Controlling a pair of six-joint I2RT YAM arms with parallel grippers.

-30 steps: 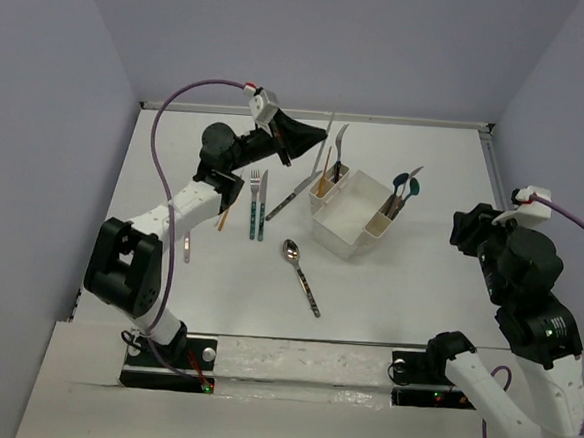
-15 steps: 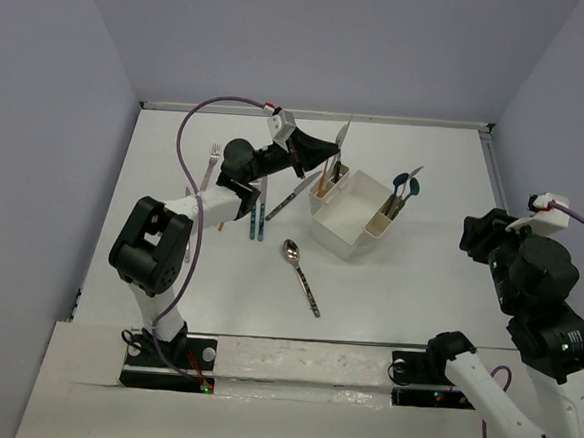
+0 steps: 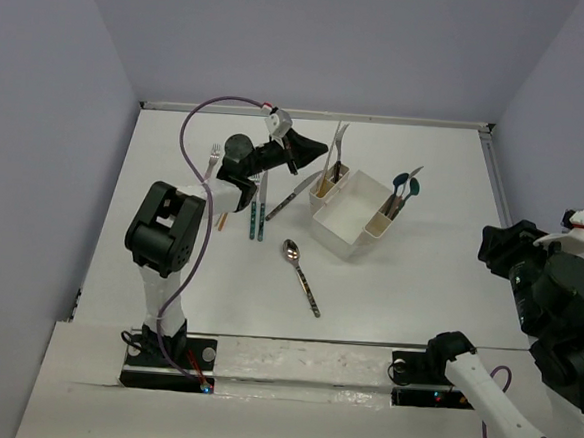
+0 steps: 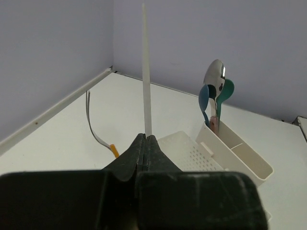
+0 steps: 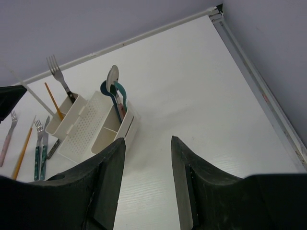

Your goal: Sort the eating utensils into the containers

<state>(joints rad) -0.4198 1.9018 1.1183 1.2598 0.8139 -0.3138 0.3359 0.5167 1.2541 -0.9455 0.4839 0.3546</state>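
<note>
- The thin white chopstick [image 4: 145, 96] escapes me at one end: its tip shows just below the top of the left wrist view, but its base disappears inside the left gripper [image 4: 146, 138].
- That gripper's body covers the near end of the white rectangular plastic caddy [image 4: 238, 157].
- The metal and teal spoons [image 5: 113, 76] hide their handles in an end slot.
- The overhead view crops my right arm [image 3: 565, 303].

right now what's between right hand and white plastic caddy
Just bare white table between right hand and white plastic caddy, per the right wrist view.
</note>
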